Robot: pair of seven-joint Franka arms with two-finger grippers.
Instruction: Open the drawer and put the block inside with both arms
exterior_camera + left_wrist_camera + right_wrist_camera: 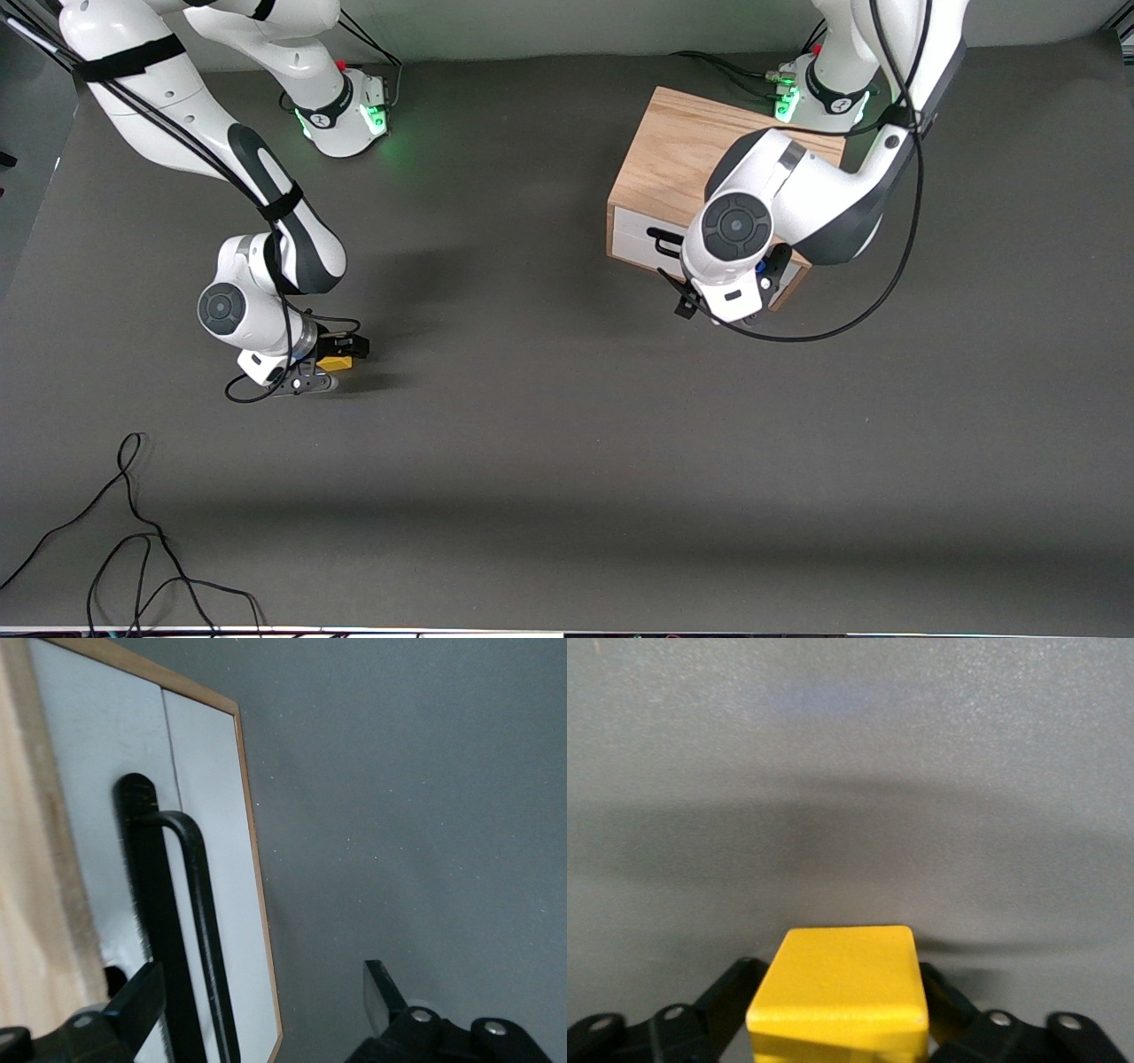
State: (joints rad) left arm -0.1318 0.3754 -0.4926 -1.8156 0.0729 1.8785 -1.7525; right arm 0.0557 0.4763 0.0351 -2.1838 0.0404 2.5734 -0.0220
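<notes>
The yellow block (336,362) rests on the grey table toward the right arm's end. My right gripper (330,365) is down at the table with its black fingers (726,992) still open at two opposite sides of the block (842,979). The oak cabinet (682,151) stands toward the left arm's end, its drawer (633,237) closed. My left gripper (261,1001) is open in front of the drawer's white panel (217,815). Its fingers (133,1001) are still short of the black bar handle (199,921). In the front view the left wrist hides most of that gripper (769,276).
Loose black cables (133,532) lie on the table near the front camera at the right arm's end. A cable from the left arm (797,335) loops through the air to its gripper in front of the cabinet. The arm bases (350,111) glow green.
</notes>
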